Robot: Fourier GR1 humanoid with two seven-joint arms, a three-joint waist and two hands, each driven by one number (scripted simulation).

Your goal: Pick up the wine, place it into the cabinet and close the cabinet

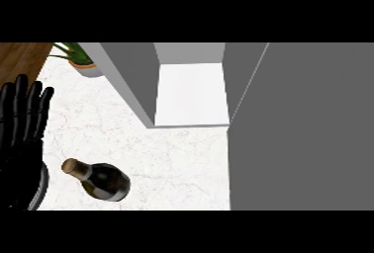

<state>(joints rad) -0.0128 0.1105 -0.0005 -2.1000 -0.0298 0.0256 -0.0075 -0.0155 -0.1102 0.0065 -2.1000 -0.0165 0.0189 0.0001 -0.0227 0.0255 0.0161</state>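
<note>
A dark wine bottle [107, 182] with a tan cork stands on the white marble counter [168, 158] at the lower left. The grey cabinet [139, 79] is at the top middle, with its white inside [191, 94] showing. Its door [306, 123] is swung open and fills the right side of the view. My left hand [21, 123] rests at the left edge, fingers straight and pointing up, a short way left of the bottle and not touching it. My right hand does not show.
A small potted plant [82, 62] stands at the back left, beside the cabinet's left wall. A wooden strip [22, 57] shows beyond the counter at the top left.
</note>
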